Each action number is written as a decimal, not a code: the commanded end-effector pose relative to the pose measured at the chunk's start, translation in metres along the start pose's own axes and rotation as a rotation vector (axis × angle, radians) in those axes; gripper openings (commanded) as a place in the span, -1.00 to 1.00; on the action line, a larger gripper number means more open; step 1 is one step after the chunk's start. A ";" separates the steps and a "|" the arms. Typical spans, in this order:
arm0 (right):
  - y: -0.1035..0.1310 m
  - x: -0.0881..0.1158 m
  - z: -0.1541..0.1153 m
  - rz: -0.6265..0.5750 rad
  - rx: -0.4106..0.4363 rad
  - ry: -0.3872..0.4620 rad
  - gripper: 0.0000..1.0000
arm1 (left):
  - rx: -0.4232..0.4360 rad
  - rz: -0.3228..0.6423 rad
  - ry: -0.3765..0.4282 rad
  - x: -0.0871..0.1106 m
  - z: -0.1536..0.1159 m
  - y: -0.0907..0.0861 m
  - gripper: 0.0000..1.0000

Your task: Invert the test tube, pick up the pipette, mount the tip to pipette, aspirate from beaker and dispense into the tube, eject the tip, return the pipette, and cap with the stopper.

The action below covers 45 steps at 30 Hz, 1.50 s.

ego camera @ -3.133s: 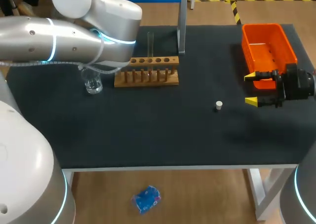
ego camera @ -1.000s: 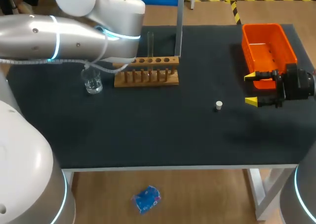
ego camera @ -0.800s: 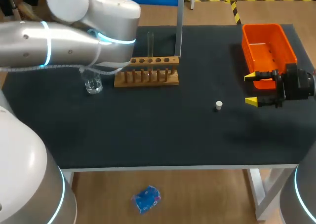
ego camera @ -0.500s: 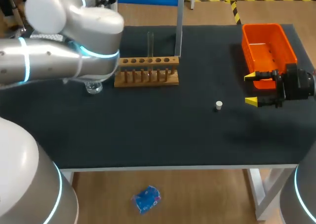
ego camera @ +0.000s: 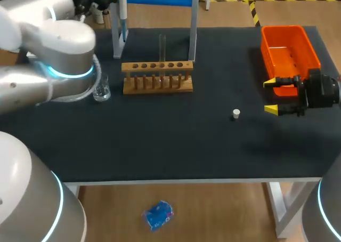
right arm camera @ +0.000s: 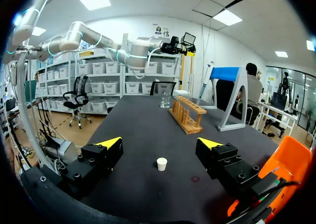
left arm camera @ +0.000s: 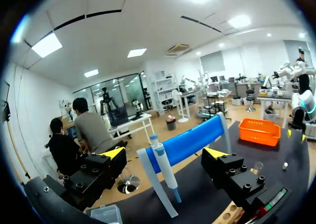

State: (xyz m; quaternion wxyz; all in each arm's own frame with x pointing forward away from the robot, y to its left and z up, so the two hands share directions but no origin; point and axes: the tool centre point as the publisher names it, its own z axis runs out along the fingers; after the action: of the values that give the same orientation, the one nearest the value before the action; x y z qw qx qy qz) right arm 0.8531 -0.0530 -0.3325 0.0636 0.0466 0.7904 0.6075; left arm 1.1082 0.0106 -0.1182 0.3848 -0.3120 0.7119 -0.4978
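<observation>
A white-and-blue pipette [left arm camera: 163,165] hangs on its blue-topped stand [ego camera: 119,23], just ahead of and between the fingers of my open left gripper [left arm camera: 165,155], without touching them. A clear test tube [ego camera: 162,47] stands upright in the wooden rack [ego camera: 157,77]. The glass beaker [ego camera: 100,90] sits left of the rack, close beside my left arm [ego camera: 58,45]. The small white stopper [ego camera: 236,113] lies on the black mat, a short way ahead of my open, empty right gripper [right arm camera: 160,144]. In the head view, my right gripper [ego camera: 277,96] rests at the table's right edge.
An orange bin [ego camera: 287,50] stands at the back right, just behind my right gripper. The stand's second upright [ego camera: 194,26] rises behind the rack. The black table [ego camera: 176,140] has open room across its middle and front.
My left arm has swung to the left and toward the front, uncovering the beaker and the pipette stand. The right arm, stopper and rack have not moved.
</observation>
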 end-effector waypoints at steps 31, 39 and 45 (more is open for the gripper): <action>0.001 0.001 0.000 -0.001 0.003 -0.002 1.00 | 0.143 0.137 0.399 0.022 -0.067 0.022 1.00; 0.001 0.001 0.000 -0.001 0.003 -0.002 1.00 | 0.108 0.121 0.484 0.046 -0.075 0.037 1.00; 0.001 0.001 0.000 -0.001 0.003 -0.002 1.00 | 0.078 0.133 0.584 0.071 -0.070 0.050 1.00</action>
State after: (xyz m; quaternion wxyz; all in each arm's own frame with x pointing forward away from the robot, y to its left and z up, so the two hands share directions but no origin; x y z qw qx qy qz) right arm 0.8531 -0.0531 -0.3325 0.0637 0.0467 0.7904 0.6075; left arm 1.0045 0.0012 -0.1647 0.2238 -0.1016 0.7842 -0.5698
